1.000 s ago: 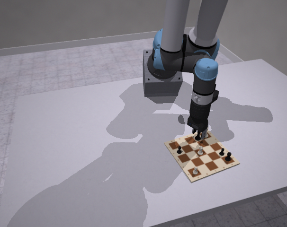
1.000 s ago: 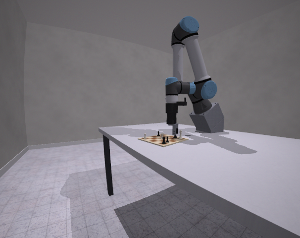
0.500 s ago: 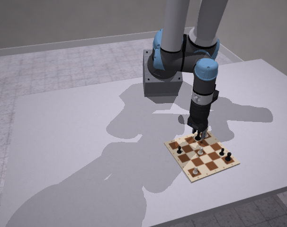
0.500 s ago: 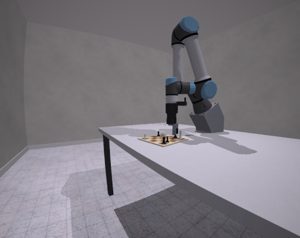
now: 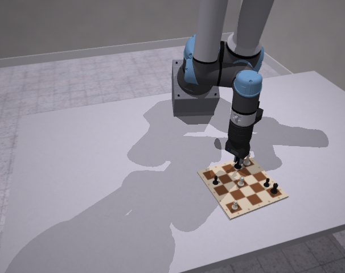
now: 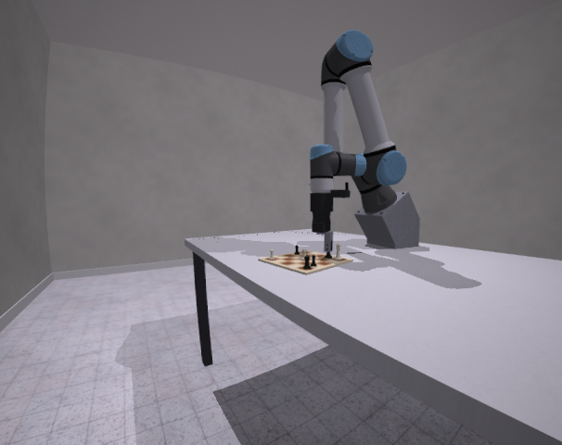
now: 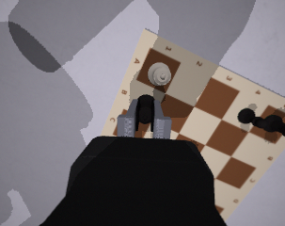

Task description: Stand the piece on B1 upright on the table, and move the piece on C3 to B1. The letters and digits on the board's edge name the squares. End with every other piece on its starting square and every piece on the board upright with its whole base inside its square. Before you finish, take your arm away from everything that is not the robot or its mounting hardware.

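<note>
Arm (image 5: 209, 26): pale grey tubes w/ dark grey joint housings, blue round caps (image 5: 248, 81). Base (image 5: 178, 102): grey block, screw holes at corners. Wrist: light grey band w/ small mark (image 5: 236, 118), black side bracket. Tool (image 7: 144, 123): ribbed black body, grey fingers w/ textured faces.

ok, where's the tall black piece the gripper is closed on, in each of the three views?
Top: tall black piece at the board's far edge, between the fingers, under the black gripper.
Exterior: same piece on the board's right side, below the wrist.
Wrist: its round head between the grey fingers, centre of the picture.
Shared landmark: the white piece on the neighbouring corner square.
</note>
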